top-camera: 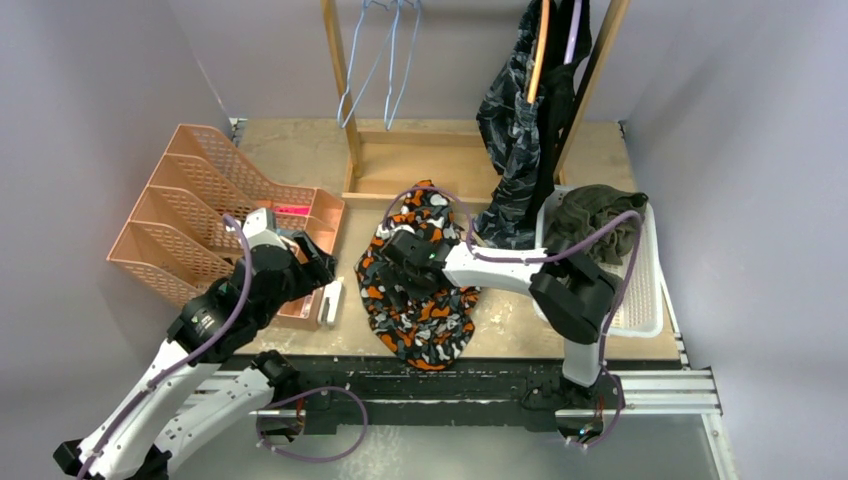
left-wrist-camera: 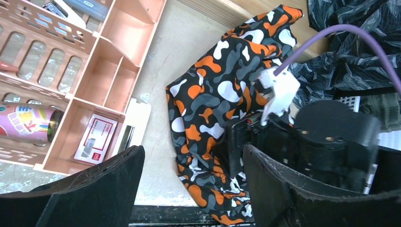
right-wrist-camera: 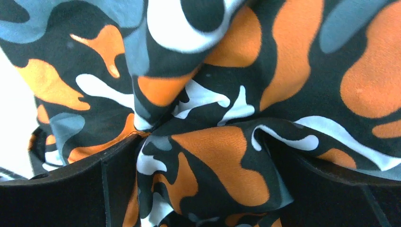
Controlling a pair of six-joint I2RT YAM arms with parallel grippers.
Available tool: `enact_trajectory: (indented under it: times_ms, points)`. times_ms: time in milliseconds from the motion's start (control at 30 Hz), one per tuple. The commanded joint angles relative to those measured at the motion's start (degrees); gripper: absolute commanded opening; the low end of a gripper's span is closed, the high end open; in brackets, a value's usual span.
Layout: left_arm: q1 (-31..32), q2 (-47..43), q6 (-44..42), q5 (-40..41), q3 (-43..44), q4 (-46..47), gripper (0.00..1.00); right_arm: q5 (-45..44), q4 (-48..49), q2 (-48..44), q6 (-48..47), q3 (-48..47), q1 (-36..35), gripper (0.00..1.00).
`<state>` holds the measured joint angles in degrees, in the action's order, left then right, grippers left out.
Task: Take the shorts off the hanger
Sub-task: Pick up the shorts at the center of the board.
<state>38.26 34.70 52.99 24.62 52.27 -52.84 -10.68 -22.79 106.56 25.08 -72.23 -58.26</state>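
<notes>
- The orange camouflage shorts (top-camera: 425, 320) lie crumpled on the counter (top-camera: 290, 150) just in front of the wooden rack (top-camera: 343, 110), off any hanger. They look light, thin and floppy, made of a smooth woven cloth that bunches easily.
- The right claw (right-wrist-camera: 201, 184) is open, down on these shorts. A thick gather of the printed cloth lies loose between its black fingers (right-wrist-camera: 71, 189).
- Cloth this limp will probably sag and trail from a single hold. A deep pinch on a bunched fold or on the thicker waistband should slip less than a hold on one loose layer.
- The left claw (left-wrist-camera: 191, 161) is released and holds nothing. It sits to the left front of the rack, beside a pink slotted plastic file tray (top-camera: 190, 215).
- The dark camouflage shorts (top-camera: 510, 170) hang in long soft folds at the rack's right end, not yet taken down. They look just as light and slack.
- The olive shorts (top-camera: 595, 212) sit heaped in a white latticed basket (top-camera: 640, 290) to the right front of the rack. Their cloth looks matte and thicker.
- Thin pale-blue wire hangers (top-camera: 385, 60) hang bare at the rack's left end.
</notes>
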Motion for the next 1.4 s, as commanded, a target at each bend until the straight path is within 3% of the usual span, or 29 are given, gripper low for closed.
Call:
enact_trajectory:
  times_ms: [0, 167, 400, 500, 633, 700, 733, 767, 1100, 1267, 1367]
  points:
    - [-0.3, 0.5, 0.9, -0.9, 0.9, 3.4, 0.76, 2.1, 2.4, 3.2, 0.1, 2.3, -0.6, 0.99]
    - [-0.2, -0.1, 0.9, -1.6, 0.2, 3.1, 0.75, -2.0, 2.1, 8.3, 5.1, 5.3, -2.4, 0.99]
    - [-0.2, -3.5, 1.0, 7.0, 2.5, -1.8, 0.74, -6.8, 4.9, 11.3, 12.4, 8.2, -5.5, 0.7]
    - [-0.3, -4.4, 2.2, 8.3, 2.7, -3.3, 0.74, -12.4, 4.3, 6.7, 17.7, 9.8, -5.9, 0.48]
    - [-0.2, -5.3, 3.5, 7.7, 1.6, -3.8, 0.74, -16.5, 7.3, -5.9, 18.3, 13.2, -6.6, 0.32]
    - [-0.2, -5.8, 4.0, 7.4, 1.1, -3.1, 0.74, -17.4, 8.0, -11.1, 17.9, 14.1, -6.6, 0.18]
    - [-0.3, -6.1, 4.1, 7.2, 0.8, -2.7, 0.74, -17.4, 7.4, -13.2, 18.0, 14.3, -6.5, 0.02]
    - [-0.3, -6.3, 4.2, 7.2, 0.5, -2.4, 0.74, -18.0, 6.5, -15.2, 18.1, 14.2, -6.5, 0.0]
    - [-0.2, -5.7, 4.6, 5.8, -0.5, -1.6, 0.73, -24.1, 0.2, -30.1, 15.7, 11.6, -6.5, 0.0]
    - [-0.2, -5.4, 4.6, 5.1, -0.4, -0.8, 0.73, -7.0, 9.4, -31.4, 5.0, 14.9, -6.5, 0.07]
    - [-0.3, -5.1, 4.6, 4.8, -0.6, -0.6, 0.73, -5.1, 7.2, -26.7, 7.4, 14.3, -6.6, 0.17]
